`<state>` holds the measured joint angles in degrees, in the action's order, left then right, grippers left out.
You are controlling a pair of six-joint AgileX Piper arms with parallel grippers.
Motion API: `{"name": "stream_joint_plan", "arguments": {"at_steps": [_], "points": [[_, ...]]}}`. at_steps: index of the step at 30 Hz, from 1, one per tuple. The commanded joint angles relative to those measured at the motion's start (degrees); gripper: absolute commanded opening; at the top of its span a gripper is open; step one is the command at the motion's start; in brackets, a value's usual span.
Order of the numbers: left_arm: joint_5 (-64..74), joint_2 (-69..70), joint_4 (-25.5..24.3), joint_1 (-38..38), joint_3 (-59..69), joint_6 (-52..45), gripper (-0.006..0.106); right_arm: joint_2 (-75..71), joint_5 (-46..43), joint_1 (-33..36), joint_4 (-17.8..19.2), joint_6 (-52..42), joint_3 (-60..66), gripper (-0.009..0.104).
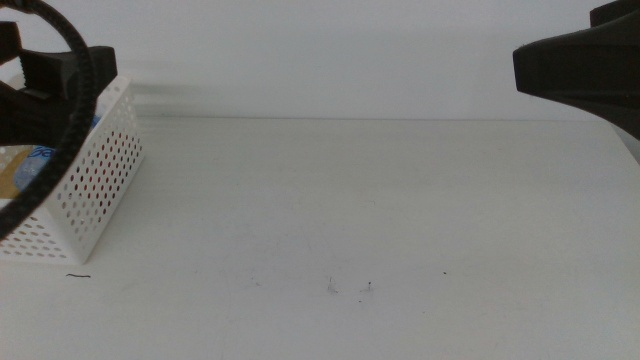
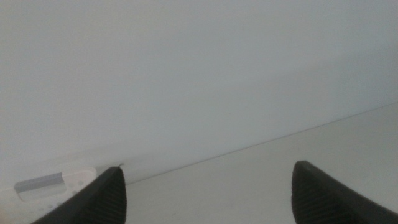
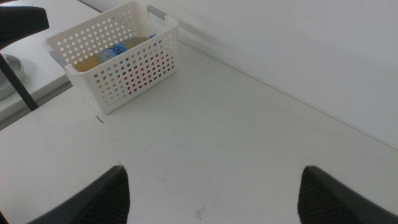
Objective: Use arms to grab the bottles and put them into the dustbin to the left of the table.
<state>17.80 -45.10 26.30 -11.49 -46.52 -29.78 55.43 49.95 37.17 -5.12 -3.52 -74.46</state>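
The white perforated dustbin (image 1: 97, 185) stands at the table's (image 1: 360, 200) left edge. Inside it lie the bottles: a water bottle with a blue label (image 3: 115, 49), a yellow bottle (image 3: 89, 63), and red (image 3: 134, 77) showing through the holes. My left arm (image 1: 55, 70) hangs over the dustbin. Its gripper (image 2: 208, 167) is open and empty, and the dustbin's grey handle (image 2: 38, 185) shows beside one jaw. My right arm (image 1: 585, 65) is raised at the far right. Its gripper (image 3: 214, 168) is open with nothing in it, well away from the dustbin (image 3: 118, 62).
A black cable (image 1: 70, 130) loops from the left arm across the dustbin. A few tiny dark specks (image 1: 368, 287) mark the tabletop near the front. A plain white wall (image 1: 330, 50) runs behind the table.
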Motion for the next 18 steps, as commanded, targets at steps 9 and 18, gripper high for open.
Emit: {"name": "stream_joint_plan", "arguments": {"at_steps": [9,18], "points": [[-0.66,1.13,-12.77,-0.58,0.39,17.49,0.089,-0.22,-0.19,0.24,0.22,0.05,-0.32,0.071],[-2.17,2.03,-20.94,-0.58,0.57,26.25,0.091,-0.22,-0.19,0.24,0.22,0.05,-0.32,0.071]]}}
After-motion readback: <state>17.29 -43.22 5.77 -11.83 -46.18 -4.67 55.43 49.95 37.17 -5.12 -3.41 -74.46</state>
